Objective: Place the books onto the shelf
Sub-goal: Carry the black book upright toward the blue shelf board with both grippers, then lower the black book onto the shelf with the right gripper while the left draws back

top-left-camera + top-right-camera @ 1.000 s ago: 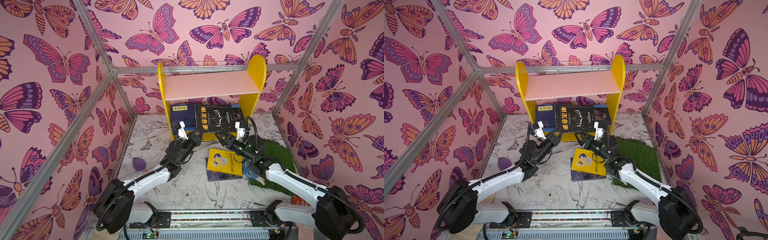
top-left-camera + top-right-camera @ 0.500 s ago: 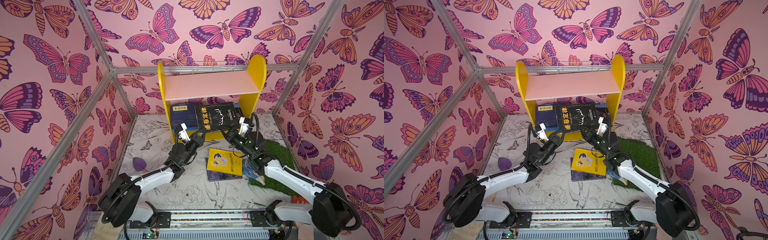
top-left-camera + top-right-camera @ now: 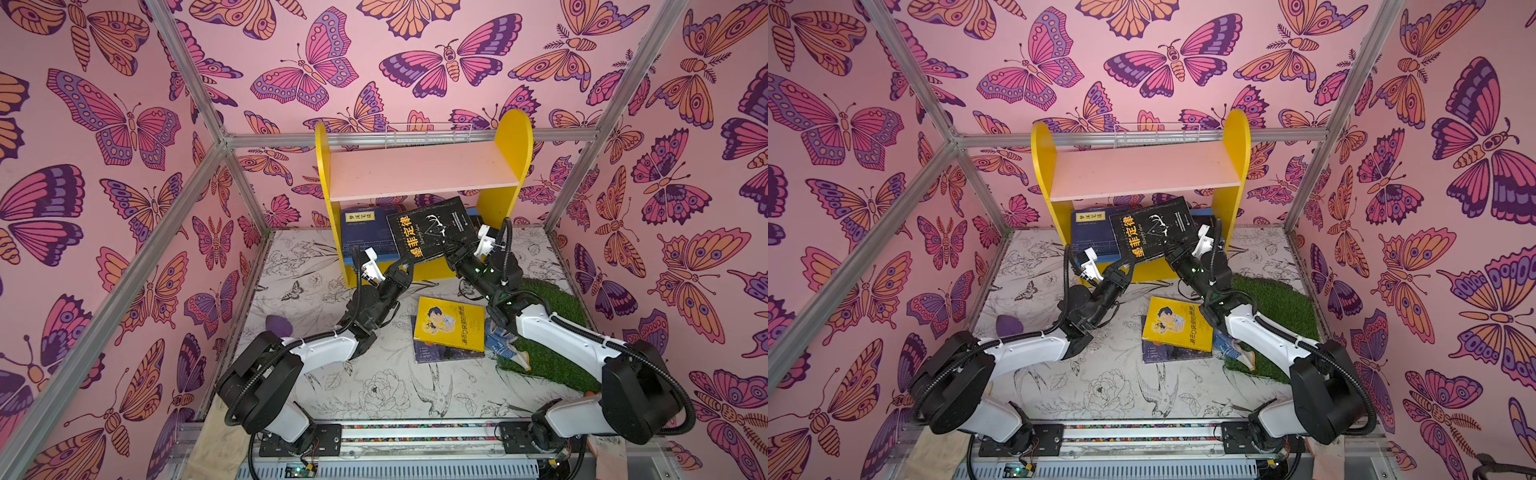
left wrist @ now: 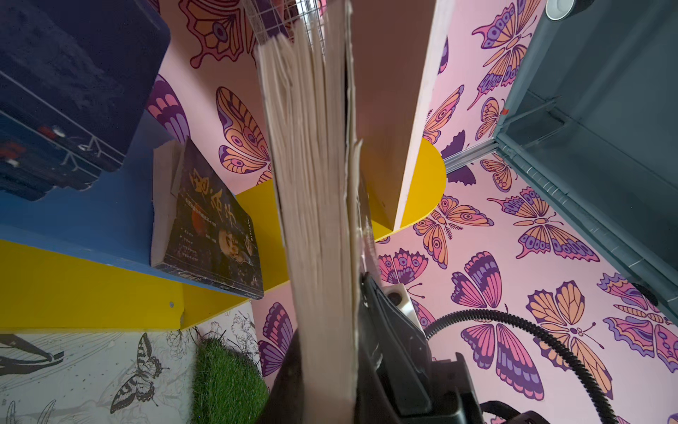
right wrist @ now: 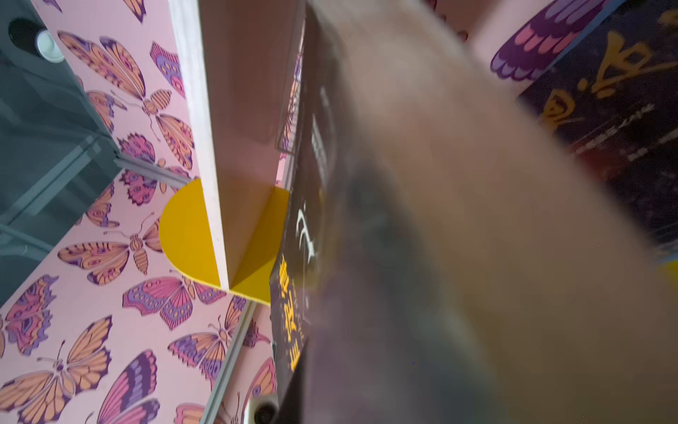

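You are working in a staged robot test cell, not a lived-in room. Pink butterfly-printed paper walls [image 3: 124, 124] are framed by bare aluminium frame bars [image 3: 270, 140], and the floor is a white sheet printed with ink flowers and birds [image 3: 386, 390]. Two white-and-black robot arms [image 3: 324, 349] sit on a metal rail [image 3: 415, 432] along its near edge. A small shelf with yellow round-topped sides and a pale pink board [image 3: 424, 174] and a patch of fake green grass [image 3: 561, 297] serve as props.
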Controlling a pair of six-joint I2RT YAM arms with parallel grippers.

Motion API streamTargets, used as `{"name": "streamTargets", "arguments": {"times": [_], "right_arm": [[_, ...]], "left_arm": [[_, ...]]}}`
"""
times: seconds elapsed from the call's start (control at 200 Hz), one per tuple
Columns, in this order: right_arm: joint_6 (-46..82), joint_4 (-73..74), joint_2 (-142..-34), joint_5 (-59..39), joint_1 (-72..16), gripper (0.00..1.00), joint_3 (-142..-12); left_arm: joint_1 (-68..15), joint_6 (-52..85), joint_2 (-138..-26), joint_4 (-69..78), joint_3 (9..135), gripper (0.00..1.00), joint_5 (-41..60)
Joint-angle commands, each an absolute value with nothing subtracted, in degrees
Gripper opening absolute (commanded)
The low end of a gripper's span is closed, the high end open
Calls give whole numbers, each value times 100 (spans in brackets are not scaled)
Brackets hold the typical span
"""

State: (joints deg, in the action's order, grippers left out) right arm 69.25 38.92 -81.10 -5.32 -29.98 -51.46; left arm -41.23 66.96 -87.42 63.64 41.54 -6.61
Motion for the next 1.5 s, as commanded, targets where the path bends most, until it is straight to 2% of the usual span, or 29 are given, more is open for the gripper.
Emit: {"name": "streamTargets", "arguments": {"times": [0.0, 0.075, 0.145, 0.195, 0.301, 0.521, 0.751, 1.187, 1.242, 1.272, 1.312, 1.362, 1.413, 1.498], "right_arm": [[6657, 4453, -7916, -504, -3026, 2, -5548], [6586, 4190, -7770, -533, -2905, 0, -5480], [6661, 4138, -7658, -558, -2721, 0, -5299], [6761, 4176, -7584, -612, -2553, 0, -5162], [6879, 4204, -7445, -685, -2257, 0, -4873], [6682, 4091, -7407, -629, -1877, 0, -4673], [6631, 4276, -8049, -617, -1652, 0, -5094], [6559, 4311, -9759, -142, -1644, 0, -6325], [6635, 4124, -9854, 23, -1649, 6, -6410], [6724, 3873, -9884, 132, -1648, 16, -6486], [6837, 3341, -9888, 214, -1635, 34, -6632], [6801, 2760, -9882, 314, -1634, 46, -6795], [6796, 2231, -9853, 388, -1637, 52, -6939], [6724, 1471, -9766, 584, -1626, 58, -7119]], "left_arm": [[-4324, 6206, -8524, 6067, 4089, 15, 9], [-4315, 5846, -8135, 5549, 3996, 46, -176], [-4309, 5460, -7662, 4923, 3917, 57, -443], [-4307, 5208, -7358, 4346, 3862, 60, -679], [-4307, 4909, -6429, 2722, 3847, 61, -1407], [-4307, 4882, -5115, 1005, 3302, 61, -2481], [-4307, 4952, -4405, 331, 2998, 62, -2741], [-4307, 4791, -4373, 132, 3177, 63, -2702], [-4307, 4799, -4361, 99, 3182, 63, -2706], [-4307, 4799, -4344, 93, 3182, 63, -2693], [-4307, 4799, -4337, 90, 3182, 63, -2682], [-4307, 4799, -4324, 71, 3190, 63, -2686], [-4307, 4799, -4303, 57, 3191, 63, -2674], [-4309, 4799, -4271, 53, 3190, 63, -2687]]}}
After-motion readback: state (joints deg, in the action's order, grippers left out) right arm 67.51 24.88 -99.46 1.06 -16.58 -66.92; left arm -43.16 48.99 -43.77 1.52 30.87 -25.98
